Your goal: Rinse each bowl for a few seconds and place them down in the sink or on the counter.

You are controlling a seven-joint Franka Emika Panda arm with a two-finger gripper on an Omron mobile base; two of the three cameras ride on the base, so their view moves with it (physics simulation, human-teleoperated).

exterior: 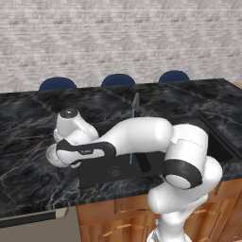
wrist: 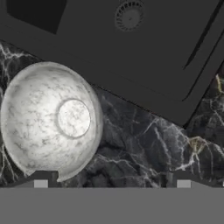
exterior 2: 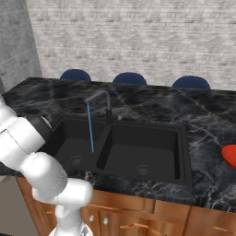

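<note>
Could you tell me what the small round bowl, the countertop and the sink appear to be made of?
The small round white bowl looks like glazed ceramic or stoneware: grey speckling and a soft sheen. The glossy black countertop looks like polished marble, given its pale white and gold veins. The matte black double-basin sink shows no reflections, so it may be composite or coated metal; the render leaves that open.

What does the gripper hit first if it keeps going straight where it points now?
Probably the glossy black marble counter between the open jaws; the small white speckled bowl sits just off-line by one tip, though depth is unclear.
</note>
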